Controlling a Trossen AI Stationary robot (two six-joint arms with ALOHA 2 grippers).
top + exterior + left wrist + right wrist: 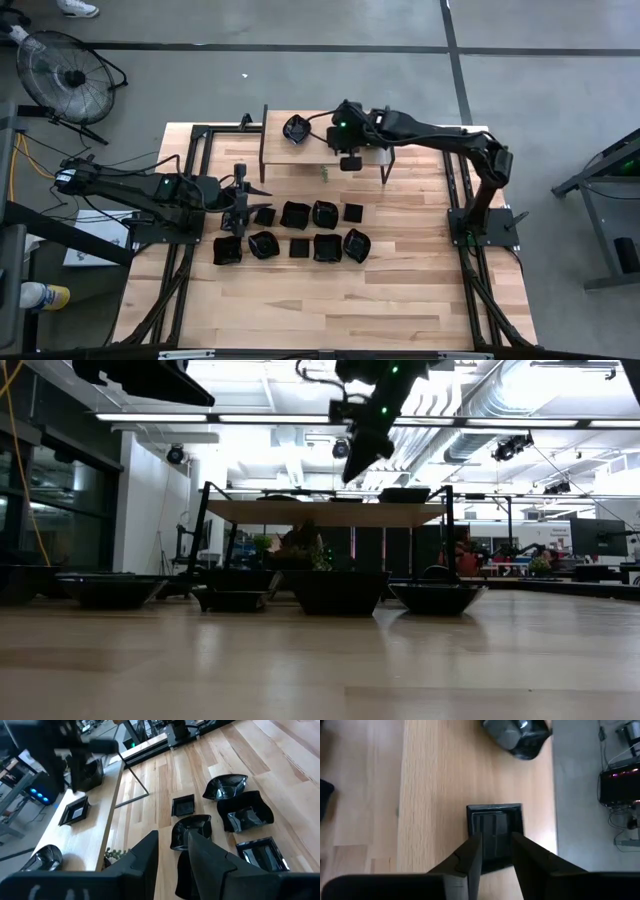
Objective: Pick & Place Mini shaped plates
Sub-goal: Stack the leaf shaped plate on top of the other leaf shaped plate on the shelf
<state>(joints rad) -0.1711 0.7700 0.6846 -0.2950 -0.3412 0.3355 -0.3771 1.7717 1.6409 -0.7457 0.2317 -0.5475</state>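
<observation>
Right wrist view: right hand (pixel 496 850) narrowly parted over square plate (pixel 494 827) on raised shelf (pixel 435 780); left hand (pixel 172 851) narrow, empty.

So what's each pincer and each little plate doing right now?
right pincer, open, above the square plate
left pincer, open, empty, above the table plates
square plate, flat on the shelf, not held
rounded plate, resting on the shelf
table plates, right way up, untouched
</observation>
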